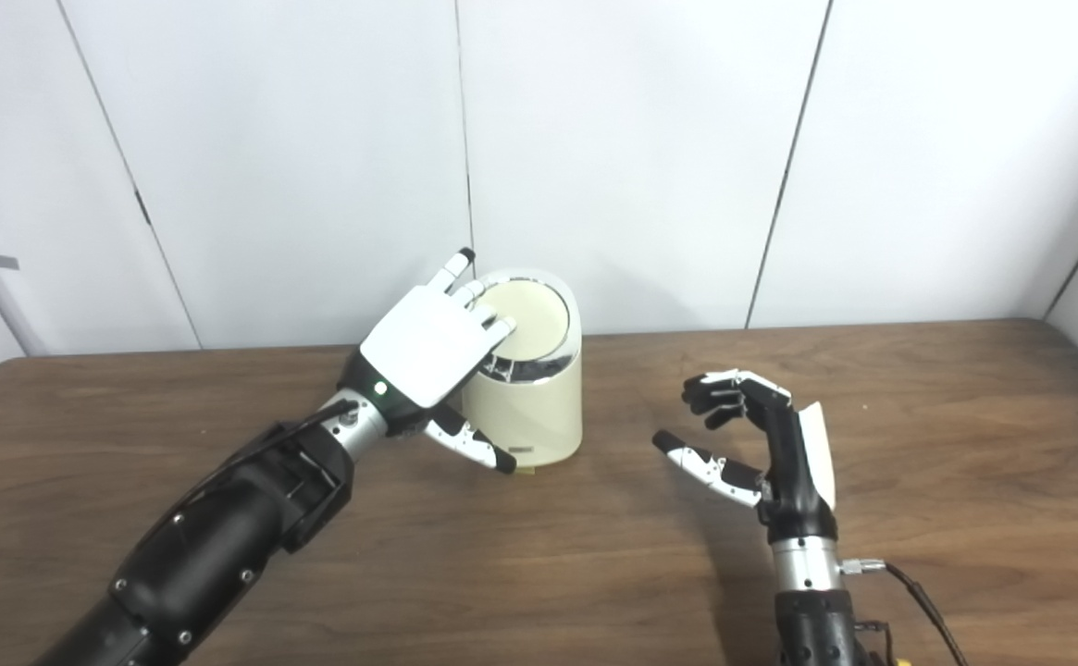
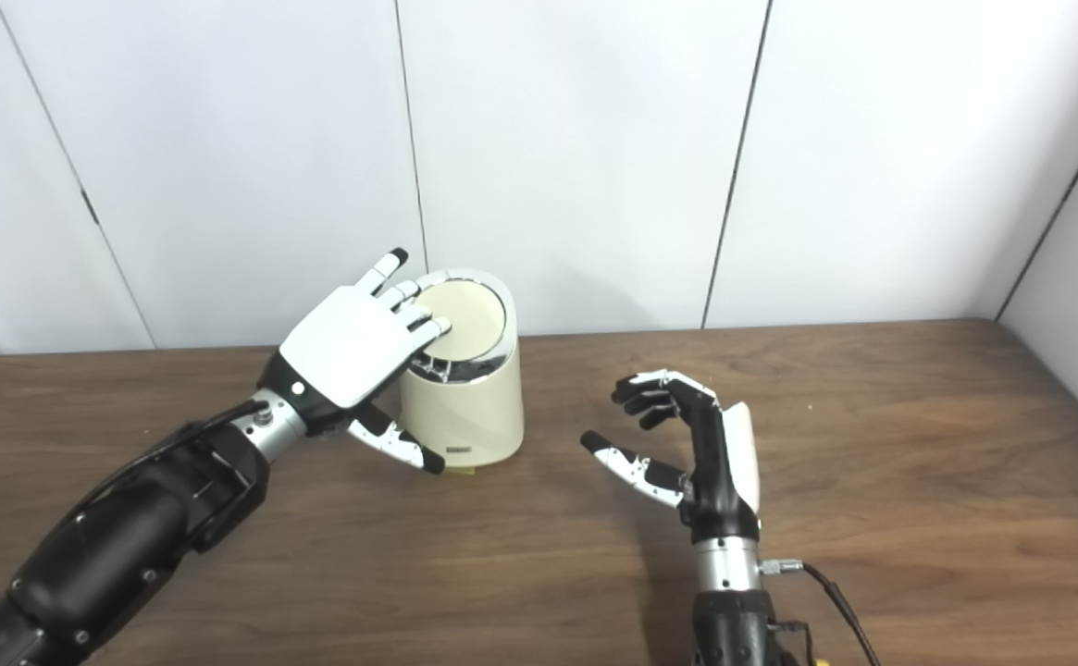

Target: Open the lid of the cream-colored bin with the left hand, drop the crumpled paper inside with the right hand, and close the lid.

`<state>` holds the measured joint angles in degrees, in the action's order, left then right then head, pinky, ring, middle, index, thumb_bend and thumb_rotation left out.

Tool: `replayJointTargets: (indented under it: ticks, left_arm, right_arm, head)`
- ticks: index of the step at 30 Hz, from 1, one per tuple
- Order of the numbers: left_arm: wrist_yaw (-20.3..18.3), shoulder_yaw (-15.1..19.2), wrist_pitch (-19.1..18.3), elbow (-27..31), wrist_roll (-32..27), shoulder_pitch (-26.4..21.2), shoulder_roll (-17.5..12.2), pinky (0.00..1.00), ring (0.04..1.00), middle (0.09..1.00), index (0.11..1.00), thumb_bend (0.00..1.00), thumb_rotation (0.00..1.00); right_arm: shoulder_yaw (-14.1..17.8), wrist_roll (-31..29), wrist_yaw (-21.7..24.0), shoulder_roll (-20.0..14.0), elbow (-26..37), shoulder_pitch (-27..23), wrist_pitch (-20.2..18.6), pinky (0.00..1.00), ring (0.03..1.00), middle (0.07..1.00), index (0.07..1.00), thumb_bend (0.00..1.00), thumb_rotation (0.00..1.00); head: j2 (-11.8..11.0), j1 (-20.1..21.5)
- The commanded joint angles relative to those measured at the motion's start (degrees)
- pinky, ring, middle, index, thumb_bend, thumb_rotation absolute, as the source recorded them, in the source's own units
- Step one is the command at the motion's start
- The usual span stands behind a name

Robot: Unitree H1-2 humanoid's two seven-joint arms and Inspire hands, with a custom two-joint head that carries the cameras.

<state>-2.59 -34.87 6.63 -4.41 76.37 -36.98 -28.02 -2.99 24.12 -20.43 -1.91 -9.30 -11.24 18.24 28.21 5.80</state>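
The cream-colored bin (image 1: 529, 407) stands upright on the brown table near the back wall. Its round lid (image 1: 525, 316) looks flat and shut inside a shiny rim. My left hand (image 1: 427, 347) hovers over the bin's left side with fingers spread, fingertips resting on or just above the lid, thumb hanging in front of the bin's body. It holds nothing. My right hand (image 1: 761, 435) stands to the right of the bin, palm facing left, fingers curled loosely apart from the thumb, with nothing between them. No crumpled paper shows in either view.
The wooden table (image 1: 964, 444) runs to white wall panels at the back and right. A cable (image 1: 918, 592) trails from the right wrist near the front edge.
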Motion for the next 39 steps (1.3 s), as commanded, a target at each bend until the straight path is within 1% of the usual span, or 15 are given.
replayJointTargets:
  ticks: [1, 5, 9, 12, 15, 17, 19, 21, 23, 27, 30, 34, 36, 39]
  left_arm:
    - [-4.5, -2.2, 3.7, -0.5, -0.5, 1.9, -1.5, 1.00, 0.857, 0.773, 0.766, 1.00, 0.86]
    - [-4.9, -2.1, 3.5, 0.6, -0.5, 2.0, -1.5, 1.00, 0.860, 0.785, 0.780, 1.00, 0.87]
    - [-5.0, -1.3, 2.0, 2.0, 0.1, 2.6, -0.9, 1.00, 0.936, 0.858, 0.837, 1.00, 0.88]
    - [-3.9, 0.3, 0.6, 2.8, -0.5, 3.4, 0.1, 1.00, 0.954, 0.876, 0.850, 1.00, 0.86]
    - [-4.0, 2.8, -0.7, 4.8, -2.3, 4.0, 1.7, 1.00, 0.968, 0.891, 0.869, 1.00, 0.90]
    - [-3.9, 4.9, -1.5, 6.1, -4.2, 4.4, 2.8, 1.00, 0.972, 0.897, 0.878, 1.00, 0.90]
    - [-3.8, 6.1, -2.1, 7.3, -3.8, 4.5, 3.4, 1.00, 0.967, 0.895, 0.883, 0.99, 0.92]
    - [-3.7, 6.6, -2.4, 8.3, -2.1, 4.6, 3.5, 1.00, 0.994, 0.922, 0.914, 0.97, 0.95]
    - [-3.7, 7.0, -2.6, 9.1, -1.4, 5.0, 3.6, 1.00, 0.999, 0.940, 0.928, 0.97, 0.96]
    - [-2.6, 8.8, -3.1, 9.9, -2.0, 6.7, 4.5, 1.00, 1.000, 0.934, 0.926, 0.95, 0.97]
    - [-3.6, 11.2, -4.2, 11.2, -4.3, 8.5, 5.9, 1.00, 1.000, 0.956, 0.959, 0.93, 0.98]
    - [-2.2, 14.7, -4.8, 12.0, -8.3, 10.7, 7.7, 1.00, 1.000, 0.978, 0.975, 0.88, 0.97]
    - [-1.4, 16.2, -5.0, 12.1, -9.6, 11.8, 8.5, 1.00, 1.000, 0.993, 0.988, 0.87, 0.97]
    - [-1.0, 17.5, -5.3, 12.5, -10.3, 13.1, 9.1, 1.00, 1.000, 1.000, 0.999, 0.85, 0.98]
  right_arm:
    - [-0.7, 0.3, -0.5, 1.7, -1.1, 2.3, 0.2, 0.43, 0.544, 0.613, 0.496, 0.49, 0.15]
    - [-0.7, 0.5, -0.7, 1.6, -1.4, 2.1, 0.4, 0.43, 0.538, 0.610, 0.496, 0.49, 0.15]
    - [-0.7, 0.4, -0.5, 1.5, -1.6, 2.1, 0.4, 0.43, 0.540, 0.610, 0.495, 0.49, 0.15]
    - [-0.8, 0.6, -0.4, 1.5, -1.3, 2.1, -0.1, 0.43, 0.544, 0.613, 0.495, 0.49, 0.15]
    - [-0.8, 0.4, -0.2, 1.4, -1.4, 2.1, -0.3, 0.43, 0.546, 0.617, 0.496, 0.49, 0.15]
    - [-0.9, 0.3, -0.2, 1.3, -1.5, 2.1, -0.1, 0.43, 0.546, 0.616, 0.496, 0.49, 0.15]
    - [-0.9, 0.2, -0.1, 1.2, -1.6, 2.0, 0.1, 0.43, 0.550, 0.618, 0.496, 0.49, 0.15]
    - [-1.0, 0.3, -0.2, 1.1, -1.7, 2.0, 0.2, 0.43, 0.548, 0.616, 0.496, 0.49, 0.15]
    - [-1.1, 0.5, -0.3, 1.0, -1.8, 2.0, 0.2, 0.43, 0.546, 0.614, 0.496, 0.49, 0.15]
    - [-1.3, 0.9, -0.3, 0.7, -1.9, 2.0, 0.3, 0.43, 0.550, 0.615, 0.495, 0.49, 0.15]
    - [-1.4, 0.7, -0.2, 0.6, -2.0, 2.0, 0.5, 0.44, 0.555, 0.619, 0.495, 0.49, 0.15]
    - [-1.4, 0.6, 0.1, 0.4, -1.7, 2.2, -0.3, 0.44, 0.561, 0.624, 0.496, 0.49, 0.15]
    - [-1.4, 0.3, 0.2, 0.3, -2.0, 2.1, 0.1, 0.44, 0.562, 0.625, 0.496, 0.49, 0.15]
    - [-1.3, 0.2, 0.2, 0.3, -2.3, 2.1, 0.4, 0.44, 0.560, 0.624, 0.495, 0.49, 0.15]
  head:
    - [0.0, 0.0]
    - [-0.1, -0.1]
    - [-0.2, 0.0]
    - [-0.2, -0.1]
    - [-0.3, 0.0]
    - [-0.4, -0.1]
    - [-0.4, -0.2]
    - [-0.5, -0.2]
    - [-0.5, -0.1]
    - [-0.5, -0.3]
    - [-0.5, -0.2]
    - [-0.6, -0.3]
    - [-0.6, -0.4]
    - [-0.8, -0.5]
